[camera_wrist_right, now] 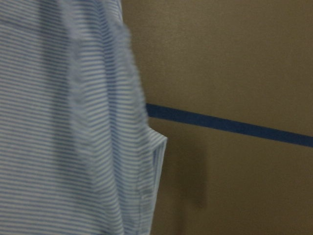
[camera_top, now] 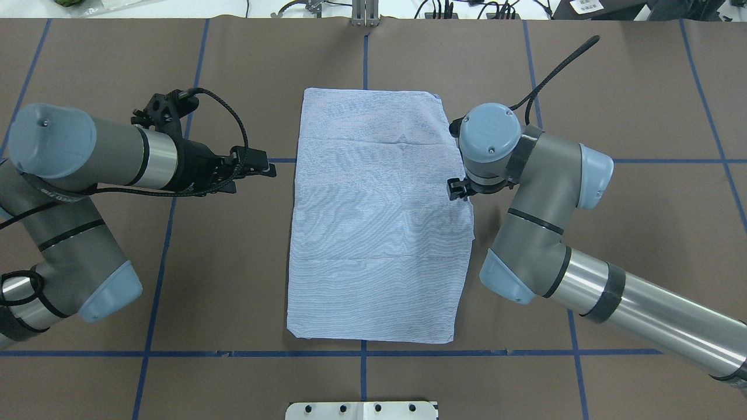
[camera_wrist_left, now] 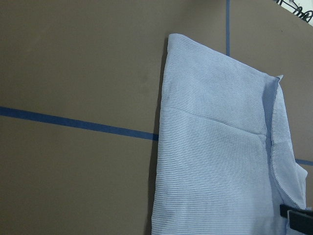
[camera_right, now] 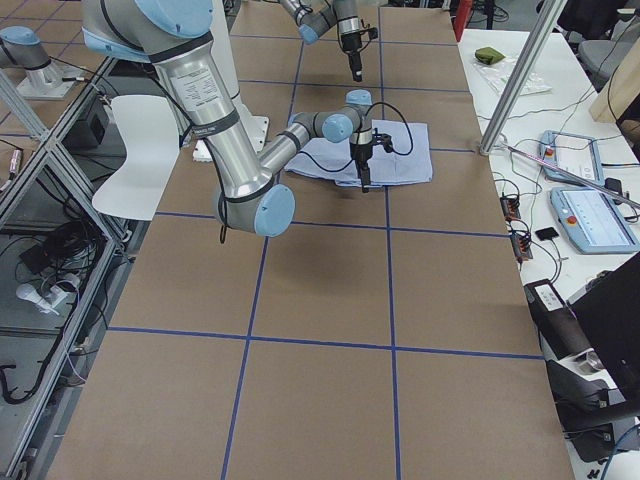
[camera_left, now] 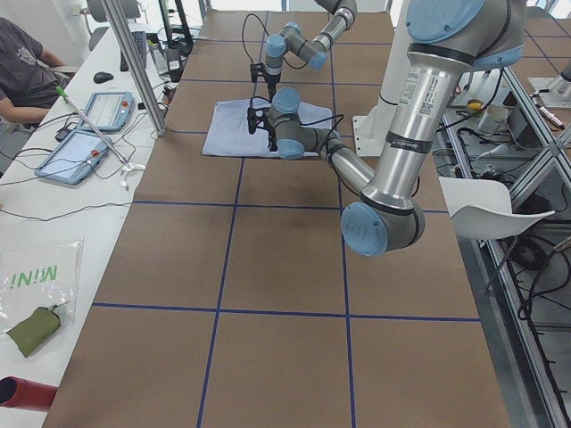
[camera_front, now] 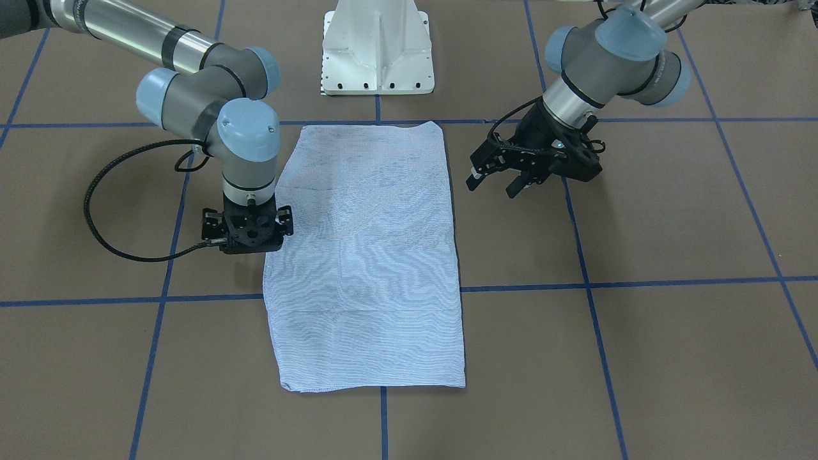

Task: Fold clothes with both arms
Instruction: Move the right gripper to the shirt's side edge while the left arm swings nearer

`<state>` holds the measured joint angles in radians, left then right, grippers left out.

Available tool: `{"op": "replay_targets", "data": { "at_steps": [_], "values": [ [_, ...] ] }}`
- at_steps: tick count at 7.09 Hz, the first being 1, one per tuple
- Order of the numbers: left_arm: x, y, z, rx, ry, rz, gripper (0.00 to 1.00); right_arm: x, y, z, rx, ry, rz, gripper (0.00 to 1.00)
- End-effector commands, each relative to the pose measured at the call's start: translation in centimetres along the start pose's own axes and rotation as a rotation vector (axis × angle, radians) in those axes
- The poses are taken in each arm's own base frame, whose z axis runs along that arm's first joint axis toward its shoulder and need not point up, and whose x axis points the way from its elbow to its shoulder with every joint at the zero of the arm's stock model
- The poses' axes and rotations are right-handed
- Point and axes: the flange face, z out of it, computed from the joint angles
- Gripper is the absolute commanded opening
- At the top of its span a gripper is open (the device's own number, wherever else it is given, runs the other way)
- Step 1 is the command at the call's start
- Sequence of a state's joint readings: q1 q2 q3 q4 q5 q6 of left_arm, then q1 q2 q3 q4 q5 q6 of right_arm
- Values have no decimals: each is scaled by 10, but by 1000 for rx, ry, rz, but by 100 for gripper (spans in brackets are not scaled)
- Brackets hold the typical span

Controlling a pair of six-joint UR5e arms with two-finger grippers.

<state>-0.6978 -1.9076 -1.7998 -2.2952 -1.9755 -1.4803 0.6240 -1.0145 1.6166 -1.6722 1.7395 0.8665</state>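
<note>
You have the light blue, finely white-striped cloth shirt lying flat in the middle of the brown paper-covered worktop. It is folded into a long rectangle with sleeves and collar tucked out of sight. One short end faces the robot's base and the other the far side. That shape suggests the side folds are done and a fold across the length remains, which would explain why each arm stands at one long edge, roughly level with the shirt's middle.

Your right arm's black claw hand points straight down, wrist vertical, over the long edge on the robot's right. It seems low to the cloth, though no view shows the gap clearly. Its fingers are hidden under the hand's own body, so I cannot tell whether they are spread or pinching the fabric.

Your left arm's black claw hand hangs just beside the opposite long edge, apart from the cloth. It is tilted towards horizontal and aimed at the shirt, with its fingers spread and holding nothing.
</note>
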Motion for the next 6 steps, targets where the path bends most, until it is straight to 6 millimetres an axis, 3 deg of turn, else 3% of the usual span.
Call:
{"op": "replay_targets", "data": {
  "at_steps": [1, 3, 4, 6],
  "values": [
    [4, 1, -3, 1, 7, 0, 100, 12, 9, -22, 7, -45, -10, 100],
    [7, 4, -4, -2, 14, -2, 100, 13, 19, -52, 39, -96, -6, 100],
    [12, 27, 7, -43, 14, -58, 100, 25, 41, -70, 25, -159, 17, 100],
    [22, 86, 37, -70, -17, -130, 100, 30, 70, -105, -1, -257, 104, 100]
  ]
}}
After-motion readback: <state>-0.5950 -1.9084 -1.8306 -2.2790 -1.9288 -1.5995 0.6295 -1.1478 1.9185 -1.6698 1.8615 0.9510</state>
